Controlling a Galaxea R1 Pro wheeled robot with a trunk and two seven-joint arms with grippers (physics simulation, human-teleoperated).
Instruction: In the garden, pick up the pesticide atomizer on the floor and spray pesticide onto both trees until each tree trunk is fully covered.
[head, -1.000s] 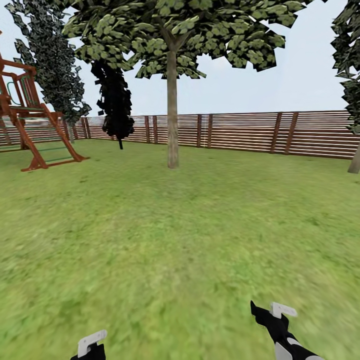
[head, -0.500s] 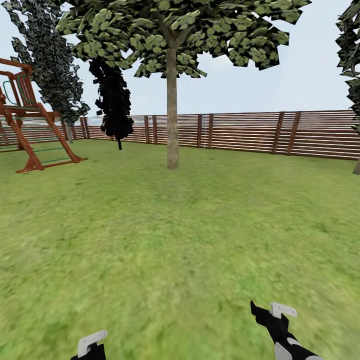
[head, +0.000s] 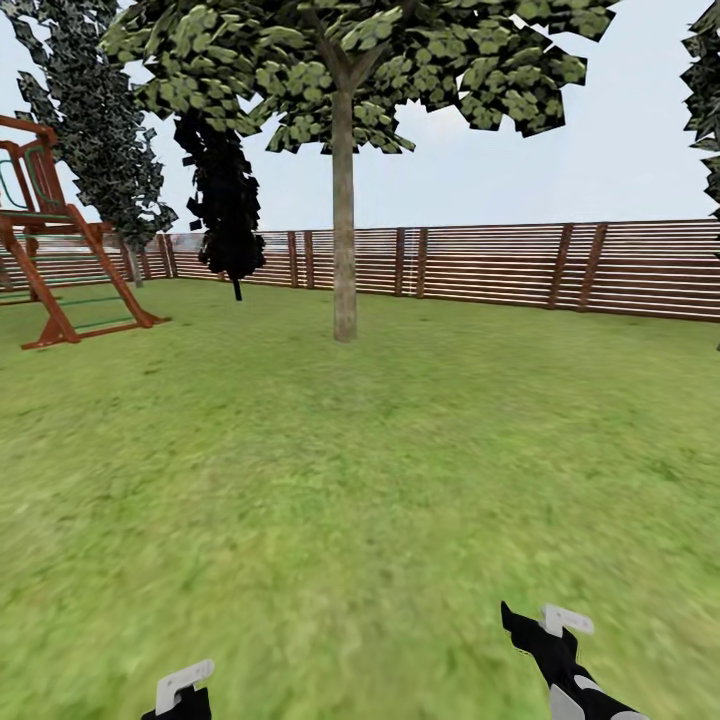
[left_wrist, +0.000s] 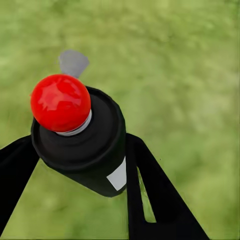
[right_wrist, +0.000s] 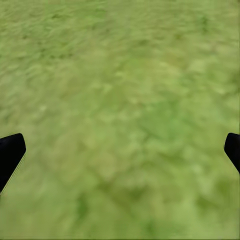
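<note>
One tree stands ahead on the lawn, its grey-brown tree trunk (head: 344, 230) rising from the grass (head: 360, 480) under a crown of flat green leaves (head: 350, 60). It is still far from both arms. The pesticide atomizer (left_wrist: 82, 145), a black can with a red tip (left_wrist: 60, 102), sits between the black fingers of my left gripper (left_wrist: 80, 165), which is shut on it. In the head view the left gripper (head: 183, 690) shows at the bottom edge. My right gripper (head: 545, 628) hangs open over bare grass, with nothing between its fingertips (right_wrist: 10, 152).
A brown slat fence (head: 500, 265) closes the lawn behind the tree. A red-brown wooden play frame (head: 60, 260) stands at the far left. Two dark narrow trees (head: 225, 200) grow by the fence. More foliage (head: 705, 100) hangs at the right edge.
The whole head view has shifted a little, so the camera has moved: the play frame slid left and the trunk base at the right edge left the picture. Both grippers kept their pose.
</note>
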